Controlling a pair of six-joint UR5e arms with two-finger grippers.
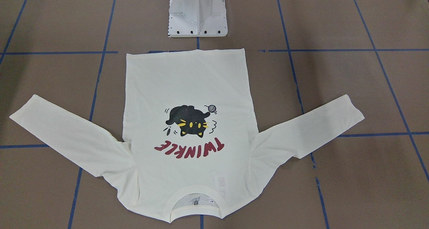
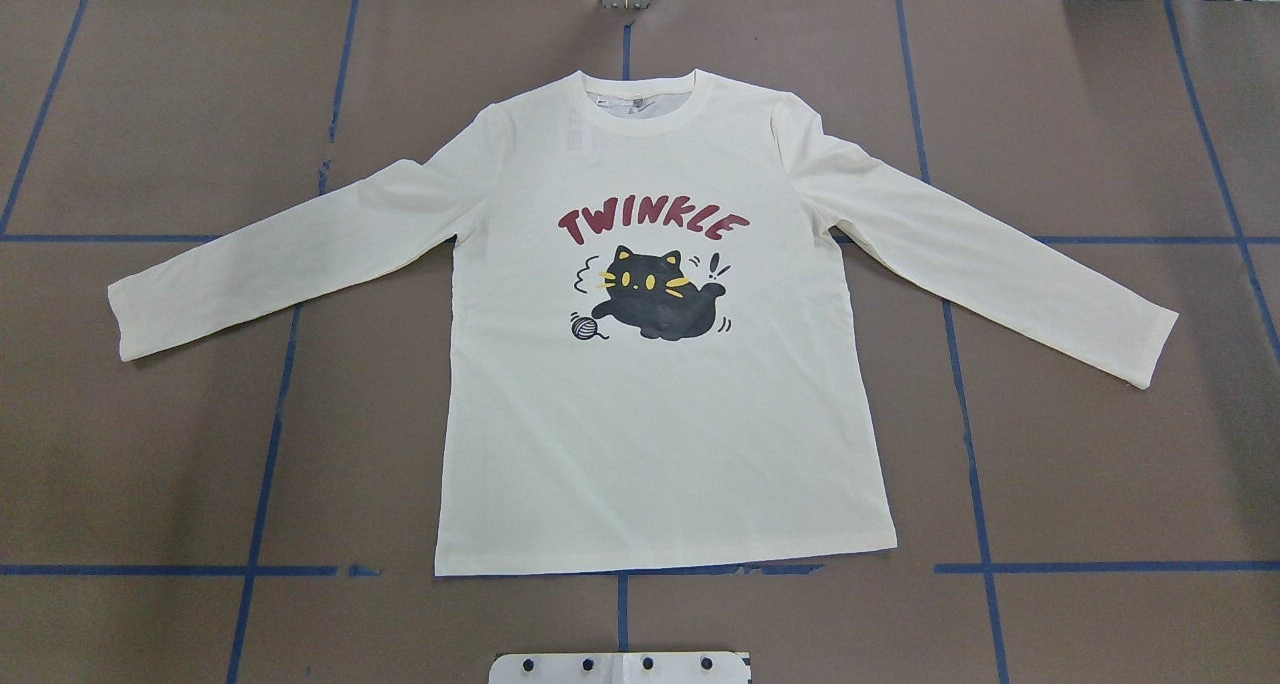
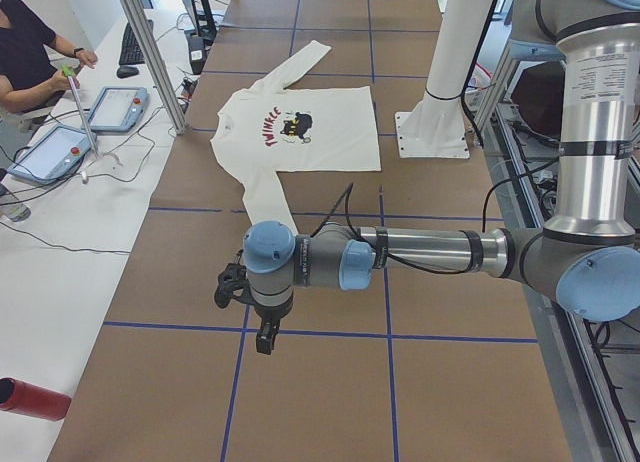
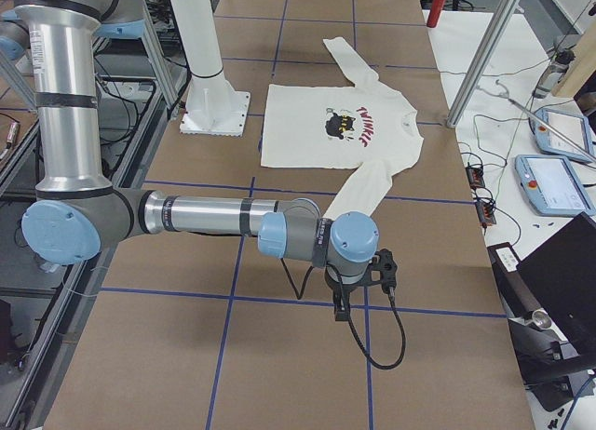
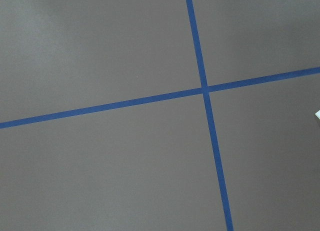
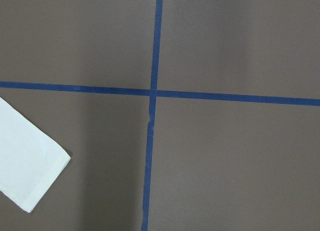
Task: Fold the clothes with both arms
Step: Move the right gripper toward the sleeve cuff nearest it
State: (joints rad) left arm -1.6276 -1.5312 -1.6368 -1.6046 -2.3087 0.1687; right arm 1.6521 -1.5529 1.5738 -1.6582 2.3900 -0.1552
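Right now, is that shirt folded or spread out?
Spread out. The T-shirt lies flat on the table, print up, both sleeves stretched sideways; nothing is folded over.

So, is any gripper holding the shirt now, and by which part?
Nothing is held. The T-shirt lies flat; the left gripper and right gripper hang apart from it.

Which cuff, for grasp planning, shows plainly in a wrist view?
The robot's-right cuff, in the right wrist view; the left view shows mostly table.
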